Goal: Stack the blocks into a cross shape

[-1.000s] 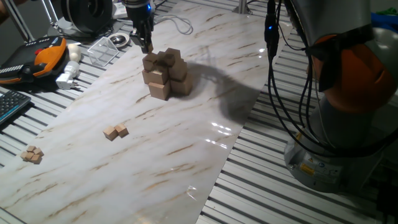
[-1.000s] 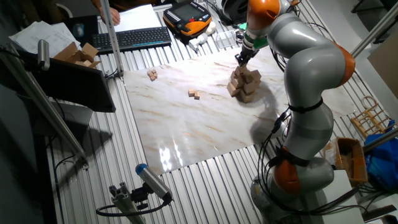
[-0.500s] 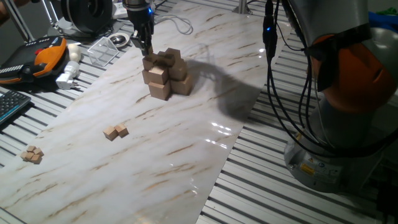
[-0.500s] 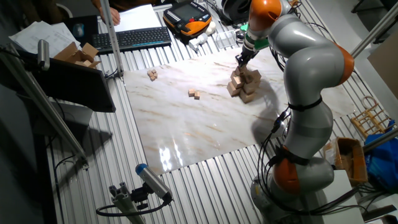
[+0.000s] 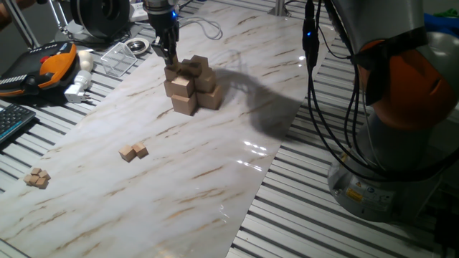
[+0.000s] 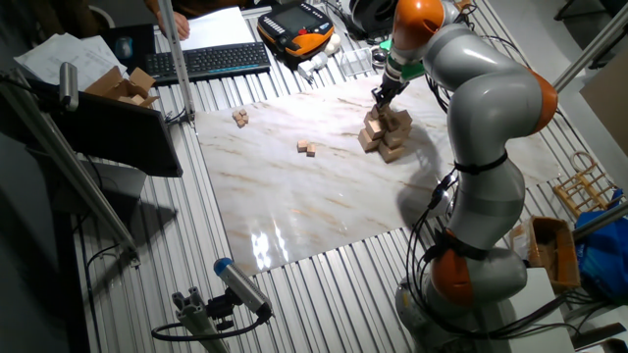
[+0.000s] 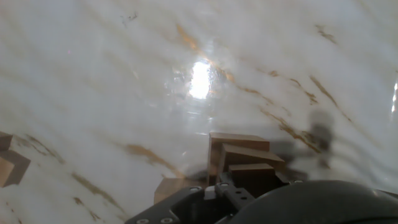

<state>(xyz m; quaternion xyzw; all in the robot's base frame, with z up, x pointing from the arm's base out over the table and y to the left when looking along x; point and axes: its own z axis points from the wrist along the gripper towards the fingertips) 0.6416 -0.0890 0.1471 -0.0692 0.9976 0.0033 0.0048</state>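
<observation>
The cross shape (image 5: 192,86) is a tiered cluster of larger tan cubes on the marble board (image 5: 215,172); it also shows in the other fixed view (image 6: 389,131). My gripper (image 5: 170,59) is right over the stack's upper left edge, fingers pointing down, and looks shut on a small tan block (image 7: 251,175). In the hand view the stack's cubes (image 7: 239,144) lie just beyond that block. Two small blocks (image 5: 133,151) lie together mid-board, and a small cluster of blocks (image 5: 36,178) lies at the board's left edge. Small blocks also show at the hand view's left edge (image 7: 9,163).
An orange and black pendant (image 5: 44,66), a white plug (image 5: 79,86) and a clear plastic tray (image 5: 120,57) lie beyond the board's far left. A keyboard (image 5: 11,122) is at the left edge. Black cables (image 5: 337,107) hang by the arm's base (image 5: 401,143).
My gripper has moved down and slightly right, onto the stack's upper left edge. The loose blocks have not moved.
</observation>
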